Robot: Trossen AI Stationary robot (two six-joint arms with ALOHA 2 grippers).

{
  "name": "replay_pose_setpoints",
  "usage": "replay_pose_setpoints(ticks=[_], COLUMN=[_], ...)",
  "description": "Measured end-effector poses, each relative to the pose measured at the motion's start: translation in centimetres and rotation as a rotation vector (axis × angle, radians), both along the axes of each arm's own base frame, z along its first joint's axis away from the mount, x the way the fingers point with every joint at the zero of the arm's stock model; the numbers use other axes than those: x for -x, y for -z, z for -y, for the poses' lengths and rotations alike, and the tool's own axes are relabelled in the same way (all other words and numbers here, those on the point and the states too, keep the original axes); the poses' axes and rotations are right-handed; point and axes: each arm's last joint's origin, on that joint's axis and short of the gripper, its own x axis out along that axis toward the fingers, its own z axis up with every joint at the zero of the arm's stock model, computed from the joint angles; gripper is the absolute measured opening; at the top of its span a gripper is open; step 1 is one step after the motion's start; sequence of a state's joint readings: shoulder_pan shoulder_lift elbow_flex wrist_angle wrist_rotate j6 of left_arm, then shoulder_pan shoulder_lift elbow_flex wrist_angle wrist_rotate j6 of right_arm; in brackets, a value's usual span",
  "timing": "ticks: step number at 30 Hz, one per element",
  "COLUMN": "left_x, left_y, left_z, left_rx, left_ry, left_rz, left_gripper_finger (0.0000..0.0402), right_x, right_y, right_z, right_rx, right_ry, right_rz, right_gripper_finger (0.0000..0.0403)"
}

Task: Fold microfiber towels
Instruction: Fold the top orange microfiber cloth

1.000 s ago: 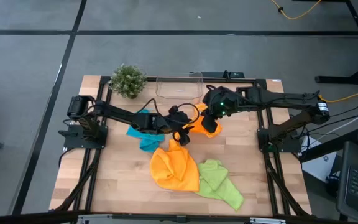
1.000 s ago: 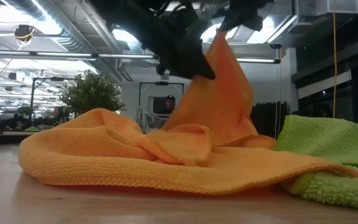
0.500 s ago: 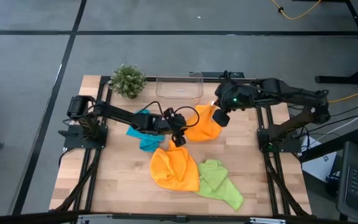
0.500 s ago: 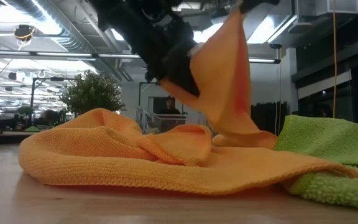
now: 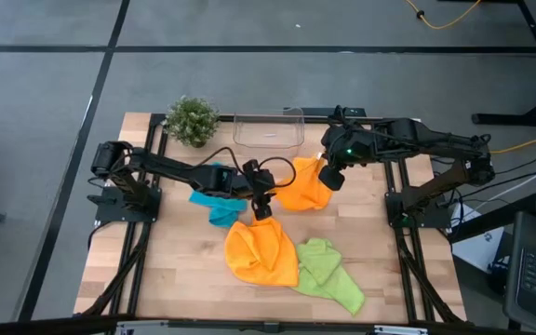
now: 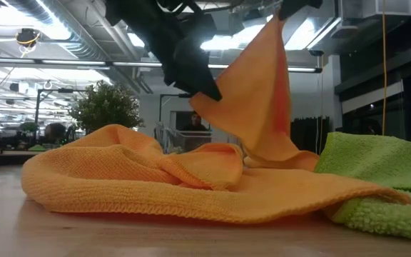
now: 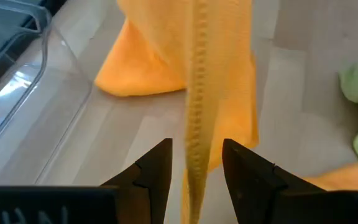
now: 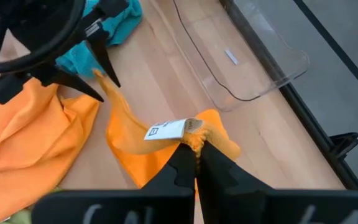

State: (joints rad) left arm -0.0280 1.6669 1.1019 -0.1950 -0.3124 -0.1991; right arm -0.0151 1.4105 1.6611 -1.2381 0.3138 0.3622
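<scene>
The clear plastic tub (image 5: pixel 269 129) at the table's back edge holds no cloth. Just in front of it, the right gripper (image 8: pixel 196 163) is clenched on a corner of the fuzzy orange microfiber towel (image 5: pixel 303 189), lifting it. The left gripper (image 7: pixel 196 165) has its fingers parted around the towel's hanging edge.

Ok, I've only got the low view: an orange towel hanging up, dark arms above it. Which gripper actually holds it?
Observer: The right gripper is shut on a corner of the lifted orange towel, by its white label.
Operator: And the left one?
Observer: The left gripper is open, straddling the hanging edge without pinching it.
Operator: Anything behind that I can't see?
Observer: A teal towel lies crumpled by the left arm.
</scene>
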Motion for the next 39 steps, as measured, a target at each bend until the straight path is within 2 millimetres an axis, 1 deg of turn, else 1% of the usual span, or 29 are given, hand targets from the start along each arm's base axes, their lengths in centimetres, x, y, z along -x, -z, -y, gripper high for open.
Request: replay_pose_setpoints(ticks=[6, 9, 11, 14, 18, 19, 22, 24, 25, 27, 30, 32, 34, 36, 37, 39], left_x=[0.6, 0.6, 0.6, 0.6, 0.6, 0.6, 0.7, 1.0, 1.3, 1.5, 2.6, 3.3, 3.9, 4.4, 4.5, 4.4], left_y=[0.6, 0.6, 0.6, 0.6, 0.6, 0.6, 0.5, 0.2, -0.4, -2.8, -7.9, -11.5, -15.0, -17.9, -19.2, -21.0], left_z=[-0.5, -0.6, -0.7, -0.7, -0.6, -0.7, -0.8, -0.8, -0.8, -0.7, -0.5, -0.5, -0.5, -0.4, -0.4, -0.3], left_rx=[0.013, 0.008, 0.002, 0.011, 0.013, 0.012, 0.011, 0.014, 0.013, -0.005, -0.064, -0.096, -0.128, -0.165, -0.179, -0.205], left_ry=[-0.001, -0.001, 0.013, 0.026, 0.028, 0.027, 0.022, 0.017, 0.013, 0.0, -0.032, -0.061, -0.086, -0.085, -0.073, -0.057], left_rz=[-0.086, -0.091, -0.098, -0.101, -0.101, -0.1, -0.094, -0.105, -0.121, -0.107, -0.109, -0.093, -0.044, 0.004, 0.035, 0.09], left_gripper_finger=[0.0133, 0.0131, 0.0122, 0.0091, 0.0022, 0.0012, 0.0003, 0.0001, 0.0001, 0.0, 0.0, 0.0, 0.0, 0.0, 0.0, 0.0], right_x=[0.0, 0.0, 0.0, 0.0, 0.0, 0.0, 0.1, 0.5, 0.8, 1.7, 3.3, 3.8, 4.5, 5.0, 5.2, 5.4], right_y=[0.0, 0.0, 0.0, 0.0, 0.0, 0.0, 0.1, 0.2, 0.0, -0.6, -1.9, -2.7, -3.3, -3.9, -4.0, -4.2], right_z=[0.0, 0.0, 0.0, 0.0, 0.0, 0.0, 0.0, 0.0, 0.0, 0.0, 0.0, 0.0, 0.0, 0.0, 0.0, 0.1], right_rx=[0.001, 0.0, 0.0, 0.0, 0.0, 0.0, -0.001, -0.001, -0.002, -0.012, -0.007, -0.008, 0.002, 0.021, 0.036, 0.049], right_ry=[-0.001, -0.001, -0.001, -0.001, -0.001, -0.001, -0.001, -0.002, 0.0, 0.02, 0.069, 0.074, 0.036, 0.028, 0.026, 0.026], right_rz=[-0.003, -0.003, -0.003, -0.003, -0.006, -0.007, -0.013, -0.05, -0.078, -0.111, -0.166, -0.139, -0.116, -0.089, -0.104, -0.096], right_gripper_finger=[0.0002, 0.0002, 0.0002, 0.0002, 0.0002, 0.0002, 0.0002, 0.0002, 0.0002, 0.0002, 0.0002, 0.0003, 0.0005, 0.0004, 0.0003, 0.0002])
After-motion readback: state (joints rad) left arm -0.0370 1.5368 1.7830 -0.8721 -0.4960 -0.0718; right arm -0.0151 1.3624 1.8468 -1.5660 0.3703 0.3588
